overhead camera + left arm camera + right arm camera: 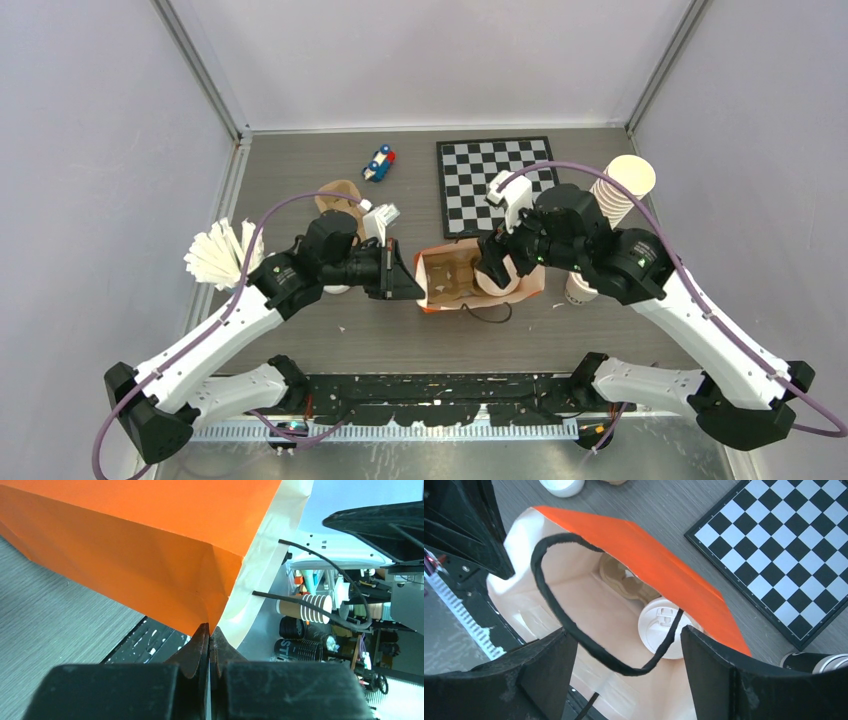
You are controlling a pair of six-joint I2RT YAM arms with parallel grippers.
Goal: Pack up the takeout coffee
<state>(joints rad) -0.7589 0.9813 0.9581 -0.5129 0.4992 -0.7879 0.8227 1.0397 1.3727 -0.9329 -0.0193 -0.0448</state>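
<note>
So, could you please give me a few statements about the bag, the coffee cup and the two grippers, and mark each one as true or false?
1. The takeout coffee sits inside the orange paper bag. True.
2. The left gripper is open and clear of the bag. False: it is shut on the bag's edge.
3. The right gripper grips the coffee. False: its jaws stand open above the bag's mouth, and the cup is down inside the bag, apart from them.
4. A chessboard lies flat outside the bag. True.
</note>
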